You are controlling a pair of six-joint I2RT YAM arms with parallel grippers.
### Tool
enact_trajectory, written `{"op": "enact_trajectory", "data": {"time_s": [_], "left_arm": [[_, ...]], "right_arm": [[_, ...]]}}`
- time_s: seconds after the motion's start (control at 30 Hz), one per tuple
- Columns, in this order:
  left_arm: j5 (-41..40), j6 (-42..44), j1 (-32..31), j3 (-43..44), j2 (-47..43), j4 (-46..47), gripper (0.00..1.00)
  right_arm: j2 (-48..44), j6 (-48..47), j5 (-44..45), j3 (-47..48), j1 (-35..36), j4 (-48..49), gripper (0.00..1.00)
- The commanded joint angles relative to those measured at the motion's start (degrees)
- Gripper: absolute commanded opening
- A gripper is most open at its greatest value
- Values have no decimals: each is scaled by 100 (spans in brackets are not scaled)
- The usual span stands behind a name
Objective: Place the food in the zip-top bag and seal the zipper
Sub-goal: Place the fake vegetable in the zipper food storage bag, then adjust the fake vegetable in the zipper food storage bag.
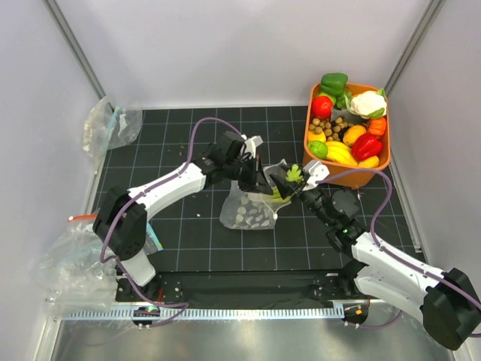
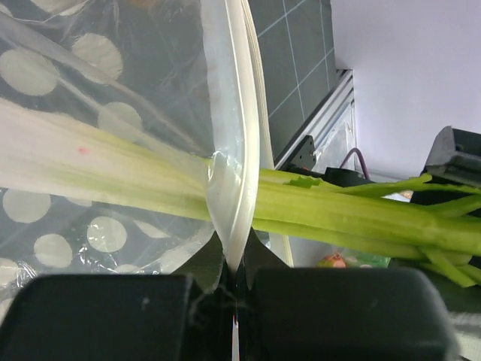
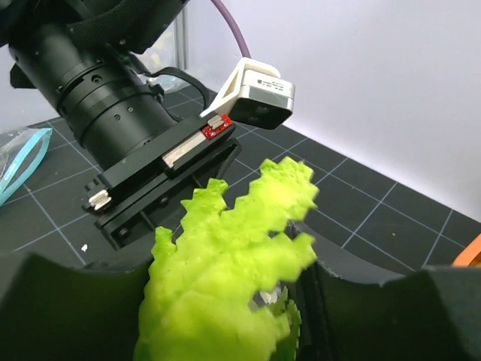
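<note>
The dotted zip-top bag (image 1: 248, 212) stands at the table's middle. My left gripper (image 1: 254, 179) is shut on its mouth edge, the pale zipper (image 2: 231, 188) pinched between the jaws (image 2: 234, 259). The celery stalk (image 2: 353, 214) passes through the mouth, and its pale lower part (image 2: 90, 162) lies inside the bag. My right gripper (image 1: 291, 188) is closing on the celery's leafy end (image 1: 294, 174), which fills the right wrist view (image 3: 240, 256). Two glossy red toy vegetables (image 1: 322, 106) (image 1: 367, 145) lie in the orange basket (image 1: 347, 176).
The orange basket at the back right holds yellow, green, white and orange toy produce. A clear bag with a teal strip (image 1: 111, 124) lies at the back left. More clear bags (image 1: 75, 259) lie at the near left. White walls enclose the black gridded mat.
</note>
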Motion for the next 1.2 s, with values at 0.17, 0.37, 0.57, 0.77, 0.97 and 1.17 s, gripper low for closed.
{"op": "enact_trajectory", "data": {"time_s": [0.17,0.37,0.57,0.77,0.97,1.17], "left_arm": [[-866,376,23,38,-643,-297,0],[-2432,649,15,-58,-1293,-702,0],[-3268,746,23,-252,-1584,-720,0],[-3628,930,23,-94,-1260,-904,0],[-3901,1159,15,56,-838,-1019,0],[-4471,1404,15,100,-837,-1142,0]], "right_arm": [[330,496,1190,865,31,-1216,37],[761,1067,1481,1227,31,-2018,1],[1165,1253,964,1297,31,-1956,1],[1534,1235,155,1674,31,-2439,27],[2001,1349,-488,2167,31,-3212,65],[2194,1507,-655,2203,22,-3626,67]]}}
